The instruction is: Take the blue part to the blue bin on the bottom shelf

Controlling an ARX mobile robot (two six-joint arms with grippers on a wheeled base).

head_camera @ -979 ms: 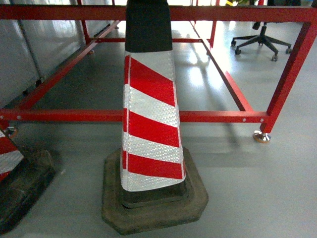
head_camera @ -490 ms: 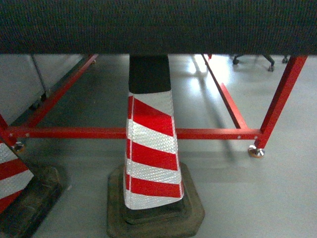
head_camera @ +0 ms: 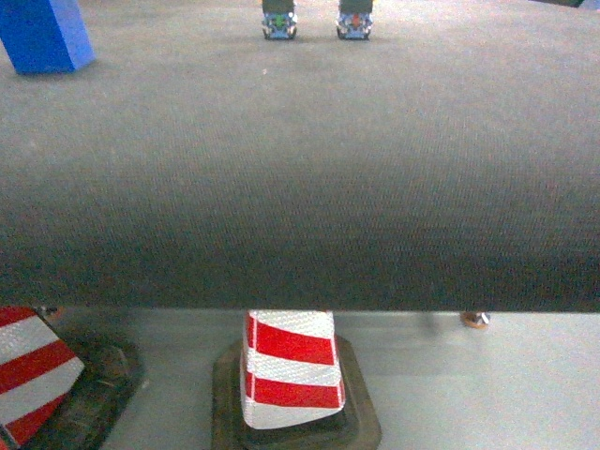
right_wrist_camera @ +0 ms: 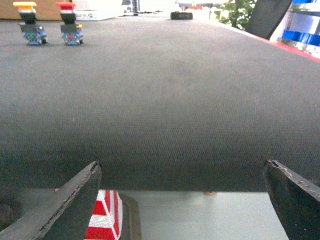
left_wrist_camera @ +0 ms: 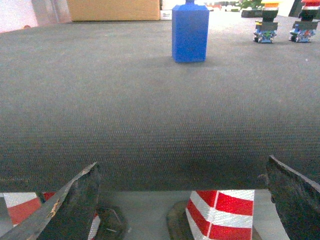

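The blue part (right_wrist_camera: 72,31) is standing upright at twelve o'clock on the far side of the grey-matted table (head_camera: 300,169), with a yellow-capped item well off from it at its three o'clock. It is looking light, rigid and hard-shelled. The left gripper (left_wrist_camera: 182,162) and right gripper (right_wrist_camera: 182,163) are hanging spread wide and empty at the near edge. By my judgement the boxy blue body is offering surer flat faces than the smooth round cap.
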